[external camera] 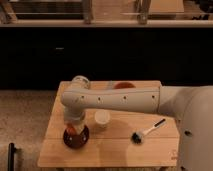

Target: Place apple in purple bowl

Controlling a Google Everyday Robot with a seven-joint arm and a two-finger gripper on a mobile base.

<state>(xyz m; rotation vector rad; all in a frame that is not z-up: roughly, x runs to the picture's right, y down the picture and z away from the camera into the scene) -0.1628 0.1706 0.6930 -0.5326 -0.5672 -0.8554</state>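
The purple bowl is dark and shallow and sits near the front left of the wooden table. My arm reaches from the right across the table, and the gripper points down right over the bowl. The apple shows as a small red-orange patch just under the gripper, inside the bowl's rim. I cannot tell whether the apple rests in the bowl or is held. The gripper hides part of the apple and the bowl's far side.
A small pale cup stands just right of the bowl. An orange-red dish sits at the table's back edge, partly behind my arm. A black-headed brush lies at the right. A dark wall runs behind the table.
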